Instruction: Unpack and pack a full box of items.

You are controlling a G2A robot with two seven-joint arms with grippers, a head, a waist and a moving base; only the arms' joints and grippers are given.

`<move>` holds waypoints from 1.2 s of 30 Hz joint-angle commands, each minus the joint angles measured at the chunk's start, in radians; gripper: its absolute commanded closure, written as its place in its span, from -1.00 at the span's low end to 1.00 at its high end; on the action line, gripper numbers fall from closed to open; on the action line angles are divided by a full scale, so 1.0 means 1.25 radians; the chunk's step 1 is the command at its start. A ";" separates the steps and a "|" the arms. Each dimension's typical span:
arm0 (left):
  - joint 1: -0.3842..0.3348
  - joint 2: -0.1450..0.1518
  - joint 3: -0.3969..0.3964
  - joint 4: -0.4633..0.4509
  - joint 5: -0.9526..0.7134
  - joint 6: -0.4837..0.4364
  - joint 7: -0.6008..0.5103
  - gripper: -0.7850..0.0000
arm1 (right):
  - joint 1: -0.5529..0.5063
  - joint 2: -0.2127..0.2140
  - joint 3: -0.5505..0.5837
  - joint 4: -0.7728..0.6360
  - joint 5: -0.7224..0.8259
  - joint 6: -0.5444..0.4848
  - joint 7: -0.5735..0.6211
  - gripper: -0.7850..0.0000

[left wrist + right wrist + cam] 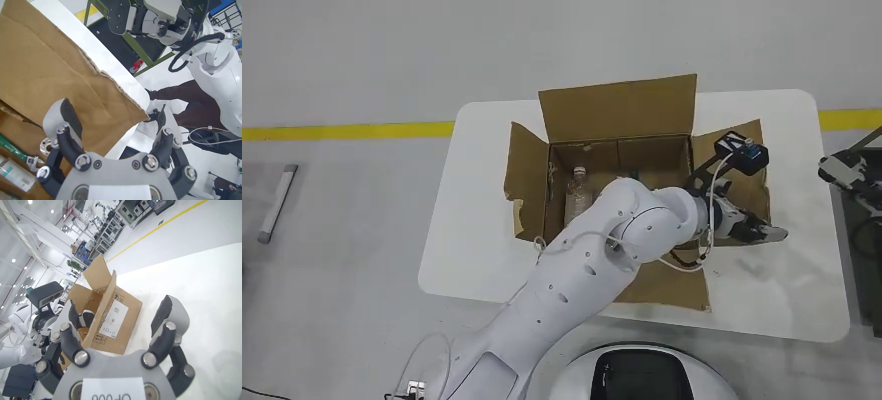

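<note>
An open cardboard box (622,150) stands on the white table (802,290) with its flaps spread out. Inside lie a clear bottle (579,190), a green-handled adjustable wrench (28,159) and a white labelled container (13,172). My left gripper (762,232) hovers over the box's right flap (56,72), open, with nothing between its fingers (65,113). In its wrist view the left gripper (113,117) has the flap's torn corner near one fingertip. My right gripper (119,315) is open and empty, off the table's right side (847,170), facing the box's labelled wall (113,321).
The box takes up the table's middle and back, and bare table (189,275) lies to its right and front. A green-framed stand (143,55) and a person's legs (189,106) are beyond the table's right edge. A yellow floor line (342,131) runs behind.
</note>
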 commanded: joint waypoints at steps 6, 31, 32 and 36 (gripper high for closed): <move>0.000 -0.004 0.002 0.017 0.005 0.008 -0.004 -1.00 | 0.035 0.003 -0.048 0.016 -0.017 0.002 0.052 0.18; 0.039 0.019 -0.083 -0.040 0.092 0.041 -0.031 -1.00 | 0.143 -0.002 -0.209 0.147 -0.065 -0.027 0.059 1.00; 0.041 0.024 -0.100 -0.051 0.112 0.049 -0.035 -1.00 | 0.143 -0.002 -0.210 0.146 -0.066 -0.028 0.058 1.00; 0.066 0.045 -0.170 -0.093 0.169 0.102 -0.084 -1.00 | 0.135 -0.002 -0.206 0.137 -0.078 -0.036 0.044 1.00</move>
